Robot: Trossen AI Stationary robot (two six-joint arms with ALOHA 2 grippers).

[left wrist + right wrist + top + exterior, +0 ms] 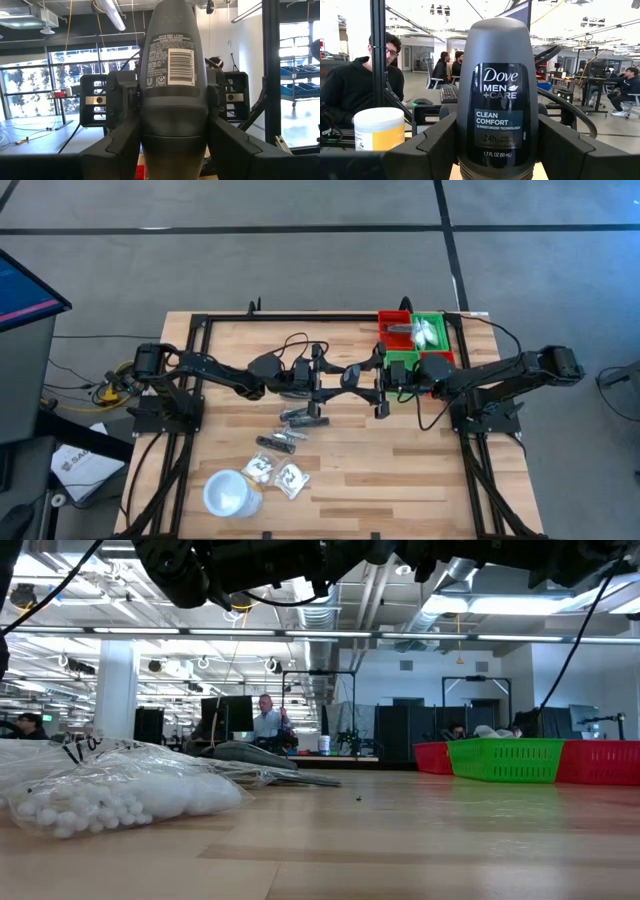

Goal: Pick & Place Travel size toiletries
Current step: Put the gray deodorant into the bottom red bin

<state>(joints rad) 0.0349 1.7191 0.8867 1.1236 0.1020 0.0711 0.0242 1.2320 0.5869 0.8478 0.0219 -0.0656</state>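
While both arms meet above mid-table, cup and sachets front-left, tubes nearer centre, left gripper clamping one grey deodorant, right gripper open around it, bins back-right.

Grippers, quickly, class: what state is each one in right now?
Left gripper: closed on the dark grey deodorant bottle.
Right gripper: part open around the same deodorant bottle, from the opposite side.
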